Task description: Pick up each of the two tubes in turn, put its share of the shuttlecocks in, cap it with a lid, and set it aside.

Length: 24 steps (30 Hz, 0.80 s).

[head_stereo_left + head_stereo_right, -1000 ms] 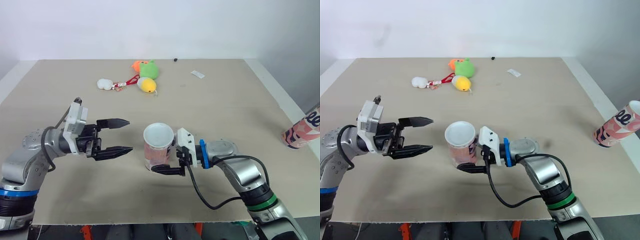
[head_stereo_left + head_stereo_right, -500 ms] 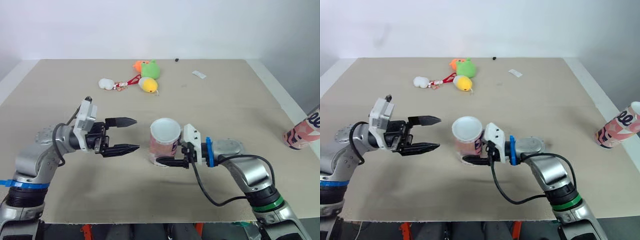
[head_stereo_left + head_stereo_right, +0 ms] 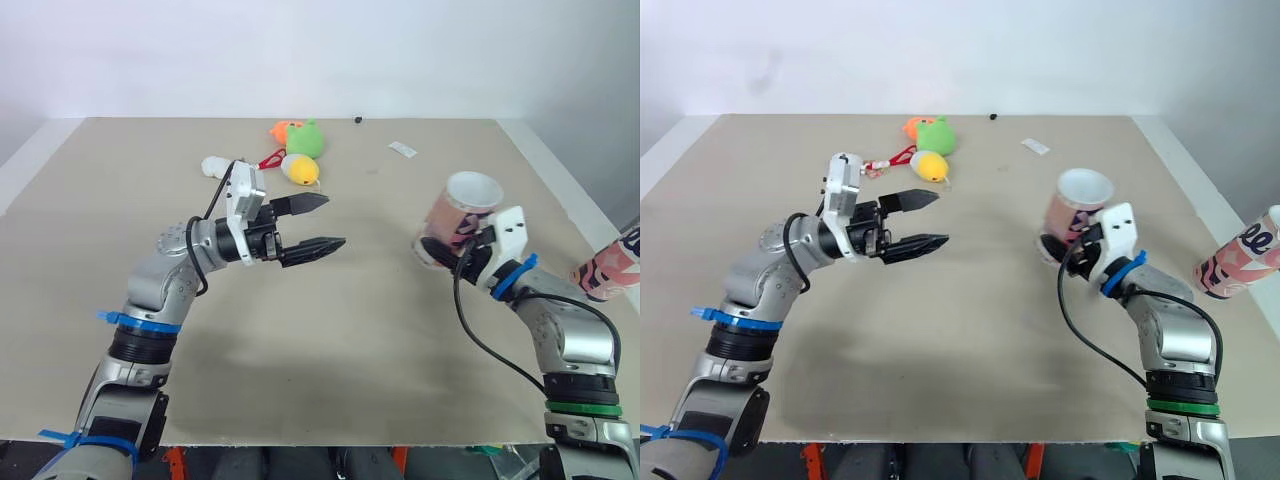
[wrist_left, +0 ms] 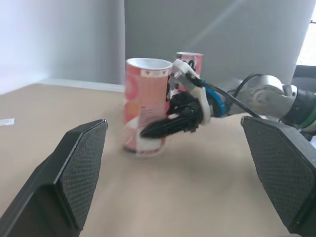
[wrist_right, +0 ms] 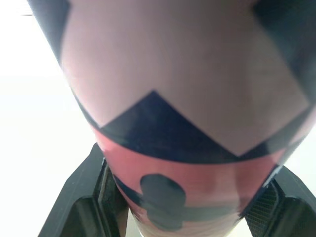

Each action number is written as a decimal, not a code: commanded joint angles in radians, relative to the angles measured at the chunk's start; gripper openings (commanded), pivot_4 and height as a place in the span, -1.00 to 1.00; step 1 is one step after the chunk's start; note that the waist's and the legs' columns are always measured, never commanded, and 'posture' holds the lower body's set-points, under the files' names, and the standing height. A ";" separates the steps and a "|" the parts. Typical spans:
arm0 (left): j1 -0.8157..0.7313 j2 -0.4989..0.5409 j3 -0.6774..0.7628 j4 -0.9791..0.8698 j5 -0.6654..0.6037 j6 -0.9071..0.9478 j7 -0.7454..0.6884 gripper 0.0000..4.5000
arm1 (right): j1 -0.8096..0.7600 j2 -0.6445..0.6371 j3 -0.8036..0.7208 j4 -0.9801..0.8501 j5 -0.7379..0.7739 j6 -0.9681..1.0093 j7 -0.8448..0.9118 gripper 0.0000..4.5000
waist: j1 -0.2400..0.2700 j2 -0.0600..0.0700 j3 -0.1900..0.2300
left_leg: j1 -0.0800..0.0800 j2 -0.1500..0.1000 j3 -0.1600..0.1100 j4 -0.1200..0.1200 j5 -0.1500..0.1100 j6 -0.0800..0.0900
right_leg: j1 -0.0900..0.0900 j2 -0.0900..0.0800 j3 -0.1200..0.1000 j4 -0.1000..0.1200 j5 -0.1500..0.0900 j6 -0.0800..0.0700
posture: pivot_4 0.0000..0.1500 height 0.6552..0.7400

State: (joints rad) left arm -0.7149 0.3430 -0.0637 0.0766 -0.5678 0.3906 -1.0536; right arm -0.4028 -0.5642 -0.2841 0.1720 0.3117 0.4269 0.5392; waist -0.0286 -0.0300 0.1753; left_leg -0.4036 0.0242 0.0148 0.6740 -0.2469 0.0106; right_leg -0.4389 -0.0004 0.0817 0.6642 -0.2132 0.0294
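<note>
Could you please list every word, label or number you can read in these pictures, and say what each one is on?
Held tube: dark marks on its pink and white print, too blurred to read.
Second tube at the table's right edge: large dark looping letters, partly cut off, not readable as a word.
White slip near the table's far edge: too small to read.
Nothing else carries text.

Beige table (image 3: 330, 330): plush toys (image 3: 308, 140) far side, white tag (image 3: 402, 150) near, black speck (image 3: 357, 120) at far edge.

Left hand (image 3: 334, 220) spread — right hand (image 3: 440, 246) clamped.
</note>
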 commanded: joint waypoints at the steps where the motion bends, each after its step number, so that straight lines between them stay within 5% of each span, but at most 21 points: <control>1: -0.058 -0.028 -0.007 0.034 0.029 -0.025 0.011 1.00 | -0.032 -0.018 -0.087 0.075 -0.012 -0.069 -0.092 0.31 | 0.000 0.000 0.000 | 0.000 0.000 0.000 0.000 0.000 0.000 | 0.000 0.000 0.000 0.000 0.000 0.000 | 1.00 0.82; 10: -0.092 -0.062 -0.007 0.084 0.074 -0.024 0.040 1.00 | -0.041 -0.043 -0.153 0.208 -0.005 -0.119 -0.152 0.31 | -0.001 0.000 0.000 | 0.000 -0.001 0.002 0.000 0.000 0.000 | 0.000 -0.001 0.002 0.000 0.000 0.001 | 1.00 0.82; 15: -0.088 -0.066 -0.009 0.079 0.079 -0.024 0.036 1.00 | -0.013 -0.038 -0.153 0.188 0.040 -0.092 -0.106 0.97 | -0.005 0.000 0.000 | 0.001 -0.001 0.002 0.000 0.000 0.000 | 0.001 -0.001 0.002 0.000 0.001 0.002 | 1.00 0.82; 24: -0.080 -0.067 -0.008 0.072 0.076 -0.019 0.025 1.00 | 0.053 -0.074 -0.129 0.107 0.042 -0.071 -0.050 0.97 | -0.013 0.000 0.000 | 0.001 -0.001 0.003 0.000 0.000 0.000 | 0.000 -0.001 0.003 0.000 0.000 0.003 | 1.00 0.82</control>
State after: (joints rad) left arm -0.7829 0.2806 -0.0801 0.1780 -0.4877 0.3892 -1.0209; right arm -0.3584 -0.6054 -0.4015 0.3461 0.3472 0.3540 0.4726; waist -0.0420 -0.0295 0.1754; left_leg -0.4029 0.0230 0.0175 0.6738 -0.2469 0.0107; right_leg -0.4386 -0.0014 0.0849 0.6639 -0.2136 0.0332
